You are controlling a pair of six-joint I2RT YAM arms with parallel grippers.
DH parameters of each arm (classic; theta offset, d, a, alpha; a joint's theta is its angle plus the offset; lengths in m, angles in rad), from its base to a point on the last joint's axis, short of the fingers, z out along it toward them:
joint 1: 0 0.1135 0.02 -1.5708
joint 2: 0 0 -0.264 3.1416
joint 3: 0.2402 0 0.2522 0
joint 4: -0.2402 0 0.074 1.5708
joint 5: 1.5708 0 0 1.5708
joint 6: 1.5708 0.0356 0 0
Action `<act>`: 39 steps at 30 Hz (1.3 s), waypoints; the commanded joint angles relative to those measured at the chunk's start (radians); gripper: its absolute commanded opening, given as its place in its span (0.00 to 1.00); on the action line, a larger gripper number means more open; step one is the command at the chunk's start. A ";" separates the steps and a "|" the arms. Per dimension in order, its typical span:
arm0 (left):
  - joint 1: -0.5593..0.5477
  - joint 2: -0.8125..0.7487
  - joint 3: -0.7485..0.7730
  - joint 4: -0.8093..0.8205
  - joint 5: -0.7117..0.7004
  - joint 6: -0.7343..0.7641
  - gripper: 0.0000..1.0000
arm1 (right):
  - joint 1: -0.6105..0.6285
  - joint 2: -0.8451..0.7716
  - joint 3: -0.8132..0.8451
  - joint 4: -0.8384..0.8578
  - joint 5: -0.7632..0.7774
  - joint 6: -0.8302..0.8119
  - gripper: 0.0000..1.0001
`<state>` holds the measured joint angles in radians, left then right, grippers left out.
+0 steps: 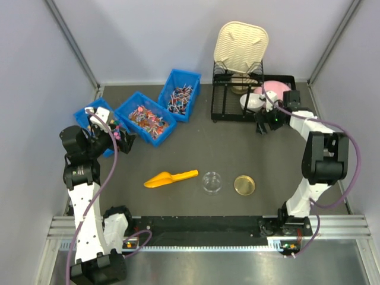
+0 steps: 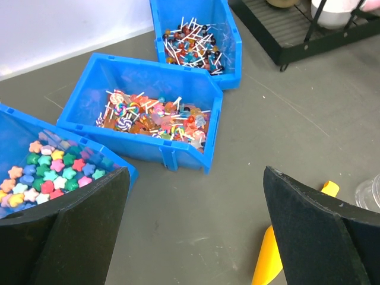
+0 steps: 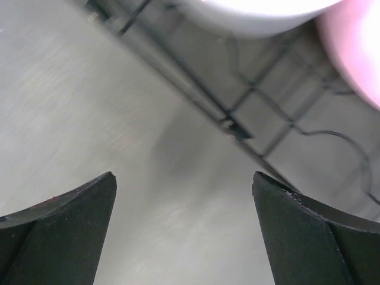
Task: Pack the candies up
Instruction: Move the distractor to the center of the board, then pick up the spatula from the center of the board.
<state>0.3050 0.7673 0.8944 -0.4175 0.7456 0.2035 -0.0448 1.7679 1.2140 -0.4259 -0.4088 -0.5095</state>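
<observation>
The candies (image 1: 146,117), tiny red, orange and pink wrapped sweets, fill the middle blue bin (image 1: 132,105); they also show in the left wrist view (image 2: 159,116). A yellow scoop (image 1: 170,177) lies on the table, its edge visible by my left gripper's right finger (image 2: 268,256). A clear jar (image 1: 212,181) and a gold lid (image 1: 244,185) stand to its right. My left gripper (image 1: 123,140) (image 2: 195,173) is open and empty high above the table, at the edge of the bins. My right gripper (image 1: 265,126) (image 3: 183,177) is open and empty by the dish rack's front edge.
A left bin holds pastel star sweets (image 2: 50,167); a far bin holds dark stick sweets (image 1: 180,97) (image 2: 193,39). The black dish rack (image 1: 224,110) holds a cream plate (image 1: 240,47), a white bowl (image 3: 255,12) and a pink bowl (image 3: 356,47).
</observation>
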 commanded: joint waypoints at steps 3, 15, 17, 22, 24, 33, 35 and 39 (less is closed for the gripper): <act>0.013 -0.016 -0.008 0.046 0.032 -0.012 0.99 | -0.018 0.068 0.139 0.202 0.136 0.066 0.96; 0.017 -0.016 -0.008 0.046 0.047 -0.012 0.99 | -0.023 0.070 0.122 0.239 0.136 0.071 0.96; 0.019 -0.016 -0.006 0.042 0.057 -0.009 0.99 | -0.023 0.036 0.081 0.239 0.117 0.059 0.96; 0.020 -0.014 -0.011 0.026 0.110 0.025 0.99 | -0.023 -0.143 -0.054 0.162 0.076 -0.024 0.96; 0.020 -0.014 -0.009 0.020 0.141 0.034 0.99 | -0.023 -0.211 -0.091 0.115 0.048 -0.052 0.96; 0.019 -0.029 -0.005 -0.038 0.247 0.096 0.99 | 0.132 -0.626 -0.260 -0.111 0.040 -0.182 0.96; 0.019 -0.036 -0.006 -0.046 0.256 0.111 0.99 | 0.207 -0.714 -0.289 -0.128 0.045 -0.178 0.97; 0.020 -0.037 -0.008 -0.038 0.242 0.103 0.99 | 0.418 -0.775 -0.268 -0.148 0.047 -0.097 0.98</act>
<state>0.3176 0.7422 0.8879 -0.4667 0.9539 0.2813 0.2306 1.0439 0.9302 -0.5259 -0.3496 -0.6449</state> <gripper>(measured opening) 0.990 0.976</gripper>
